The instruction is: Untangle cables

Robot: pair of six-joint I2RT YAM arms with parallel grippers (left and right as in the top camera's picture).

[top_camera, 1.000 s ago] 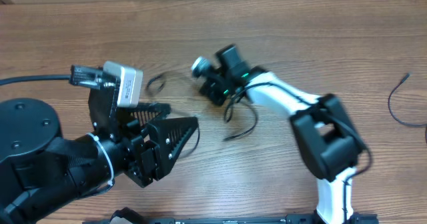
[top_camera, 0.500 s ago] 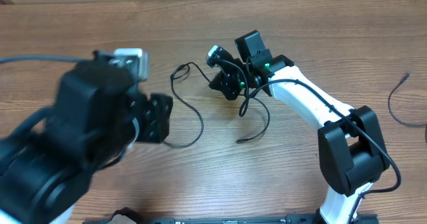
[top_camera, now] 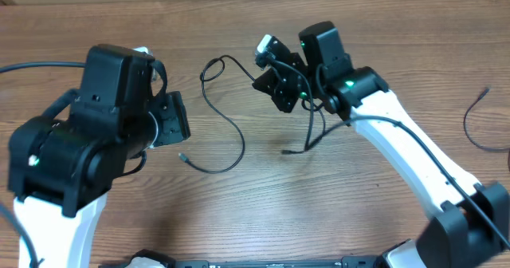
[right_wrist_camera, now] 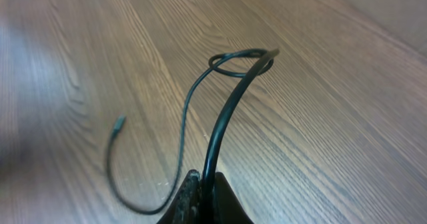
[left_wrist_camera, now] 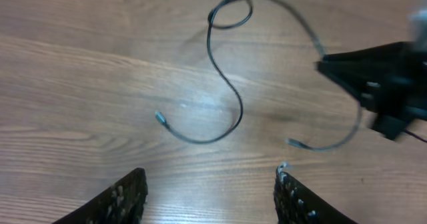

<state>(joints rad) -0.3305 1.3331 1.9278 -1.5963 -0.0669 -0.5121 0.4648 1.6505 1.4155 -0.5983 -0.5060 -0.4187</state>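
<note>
left fingers (left_wrist_camera: pixel 127 197) apart, empty | right fingers (right_wrist_camera: pixel 189 201) clamped on looped cable (right_wrist_camera: pixel 223 117) | spare cable (top_camera: pixel 472 124) far right on table (top_camera: pixel 239 13)

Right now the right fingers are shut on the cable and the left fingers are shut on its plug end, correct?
Not quite. The right fingers are shut on the cable, but the left fingers stand open and hold nothing; the plug end lies on the table ahead of them, apart from both. The left wrist view shows it.

no text, label, brand, number or sign can be read on anything in view
</note>
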